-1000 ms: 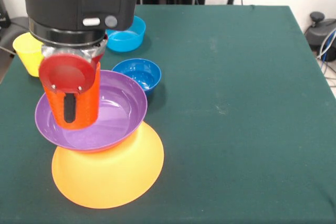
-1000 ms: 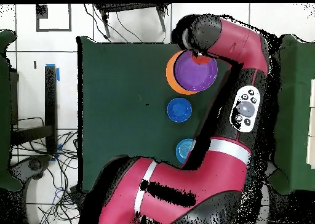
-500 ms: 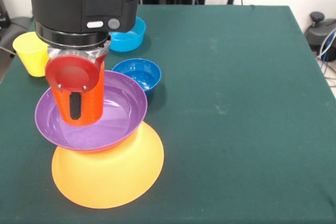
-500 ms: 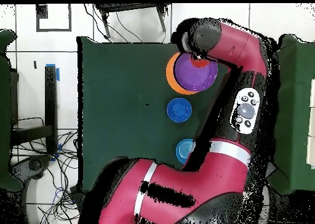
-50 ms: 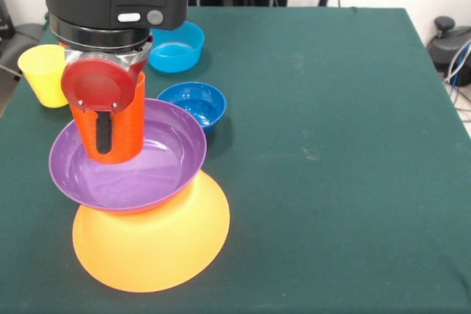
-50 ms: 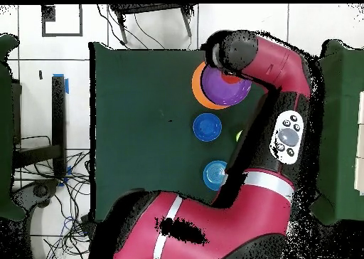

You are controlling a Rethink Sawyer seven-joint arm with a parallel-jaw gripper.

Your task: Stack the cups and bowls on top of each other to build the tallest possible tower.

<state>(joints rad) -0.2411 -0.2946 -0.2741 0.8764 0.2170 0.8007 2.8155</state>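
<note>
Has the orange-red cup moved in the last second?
Yes. In the front view the orange-red cup has moved back relative to the purple bowl; its base now sits farther from the bowl's near rim.

Tower at the tabletop's (image 5: pixel 331 108) left.
The cup (image 5: pixel 110 126) is held over a wide bowl (image 5: pixel 158 167) atop an overturned bowl (image 5: pixel 154 244); two small bowls (image 5: pixel 193 102) behind.

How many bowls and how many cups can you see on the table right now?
Bowls: 4, namely yellow-orange bowl, purple bowl, dark blue bowl, light blue bowl.
Cups: 2, namely orange-red cup, yellow cup.
Total: 6.
</note>
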